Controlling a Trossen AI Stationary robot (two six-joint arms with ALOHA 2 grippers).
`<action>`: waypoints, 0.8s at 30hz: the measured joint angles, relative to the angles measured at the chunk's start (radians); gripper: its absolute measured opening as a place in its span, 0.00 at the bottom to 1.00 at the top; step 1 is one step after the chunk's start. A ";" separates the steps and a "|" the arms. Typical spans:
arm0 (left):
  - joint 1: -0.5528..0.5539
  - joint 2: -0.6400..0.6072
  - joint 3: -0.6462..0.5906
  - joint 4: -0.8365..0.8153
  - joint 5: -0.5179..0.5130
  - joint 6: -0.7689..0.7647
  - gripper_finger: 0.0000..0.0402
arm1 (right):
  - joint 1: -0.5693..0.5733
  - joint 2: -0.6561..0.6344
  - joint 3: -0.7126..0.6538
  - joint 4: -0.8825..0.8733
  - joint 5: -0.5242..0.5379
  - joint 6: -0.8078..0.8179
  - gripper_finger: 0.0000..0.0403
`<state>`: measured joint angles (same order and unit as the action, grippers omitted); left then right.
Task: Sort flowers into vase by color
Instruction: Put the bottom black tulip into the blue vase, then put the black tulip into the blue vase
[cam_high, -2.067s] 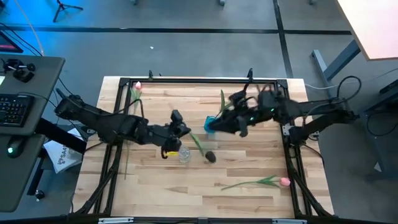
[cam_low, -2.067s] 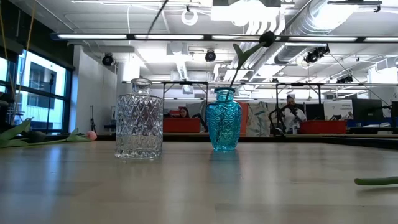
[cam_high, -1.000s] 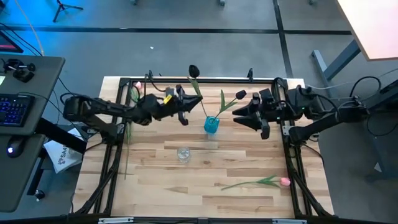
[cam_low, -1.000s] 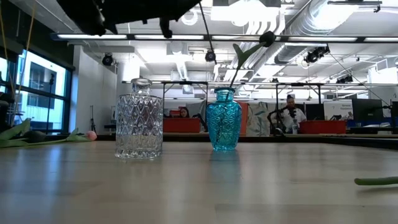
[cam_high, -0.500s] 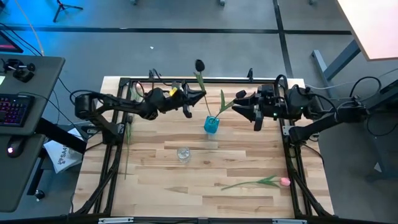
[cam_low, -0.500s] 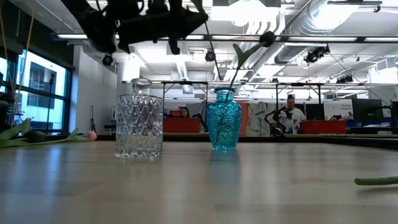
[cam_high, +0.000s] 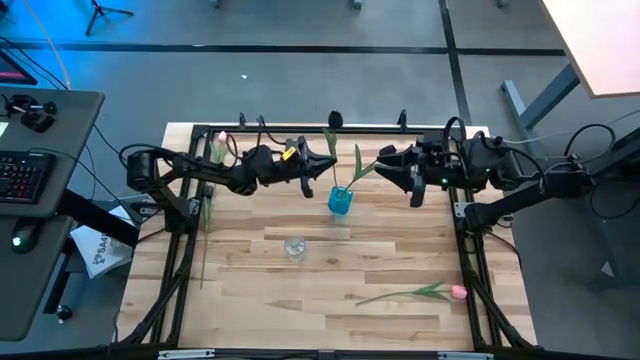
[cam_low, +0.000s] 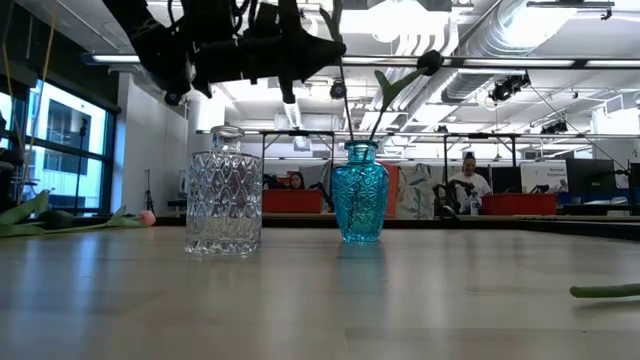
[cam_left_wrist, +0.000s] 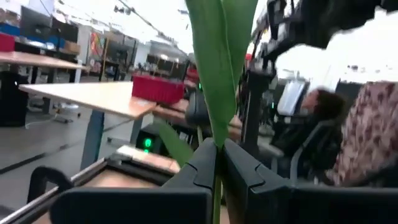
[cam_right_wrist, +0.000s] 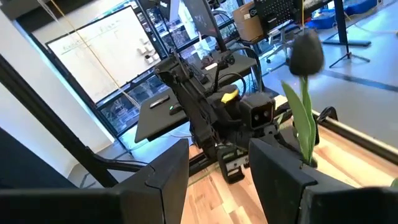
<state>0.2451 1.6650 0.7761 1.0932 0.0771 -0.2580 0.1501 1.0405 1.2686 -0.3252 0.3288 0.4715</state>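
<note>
My left gripper is shut on a dark-headed tulip above the blue vase. The stem runs down to the vase's mouth; whether its end is inside, I cannot tell. A second dark tulip stands with its stem in the blue vase. My right gripper hangs open to the right of that vase, touching nothing. The clear glass vase stands nearer the front. One pink tulip lies at the far left, the other lies at the near right. My left gripper pinches the dark tulip's stem at the base of a broad green leaf, between its two fingers. The fingers come level from the table's left, across the stem. The tulip is lifted clear and nearly upright, head up.
The black frame rail runs along the far edge, close behind both grippers. Bare wood lies between the vases and the near-right pink tulip. In the right wrist view the left arm faces my right gripper, with a dark tulip head between them.
My left gripper has carried the dark tulip toward the table's right, up to the blue vase. The tulip has tipped more upright, and its stem end has come down over the vase's mouth. My right gripper has drawn slightly toward the far edge.
</note>
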 joint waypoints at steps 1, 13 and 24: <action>-0.002 0.000 0.000 -0.017 0.007 0.005 0.02 | 0.000 0.000 0.000 0.000 -0.004 -0.013 0.40; -0.011 -0.040 0.000 -0.250 0.034 -0.026 0.37 | 0.000 -0.001 0.000 -0.002 -0.072 -0.063 0.40; -0.003 -0.352 0.001 -0.901 0.027 0.183 0.55 | 0.000 -0.017 0.000 -0.008 -0.075 -0.142 0.40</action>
<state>0.2421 1.3126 0.7769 0.1917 0.1042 -0.0754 0.1501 1.0238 1.2686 -0.3335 0.2539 0.3291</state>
